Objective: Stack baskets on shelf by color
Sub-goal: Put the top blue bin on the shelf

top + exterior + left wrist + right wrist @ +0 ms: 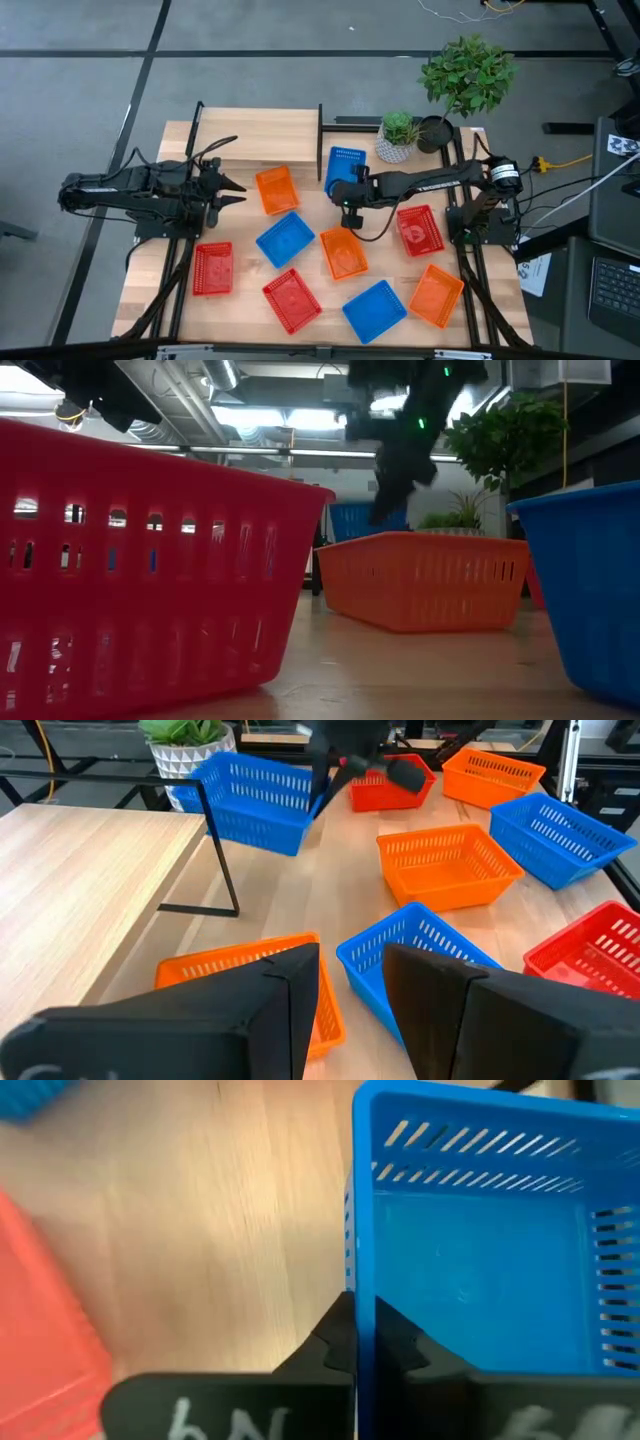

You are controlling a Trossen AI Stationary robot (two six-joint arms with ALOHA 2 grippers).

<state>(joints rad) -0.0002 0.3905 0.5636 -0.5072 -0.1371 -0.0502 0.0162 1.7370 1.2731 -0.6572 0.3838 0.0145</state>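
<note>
Overhead, table-level, two wrist close-ups.

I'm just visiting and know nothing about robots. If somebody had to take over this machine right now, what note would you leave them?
Right gripper: jaws shut on the rim of a blue basket, by the shelf at the table's far end.
Left gripper: holds nothing, waits on the left near an orange basket.
Spread on the table: two more blue baskets, three red ones, two more orange ones.
Done: nothing stacked yet; the first blue basket is gripped.
Left: stack all nine on the shelf by colour.
</note>
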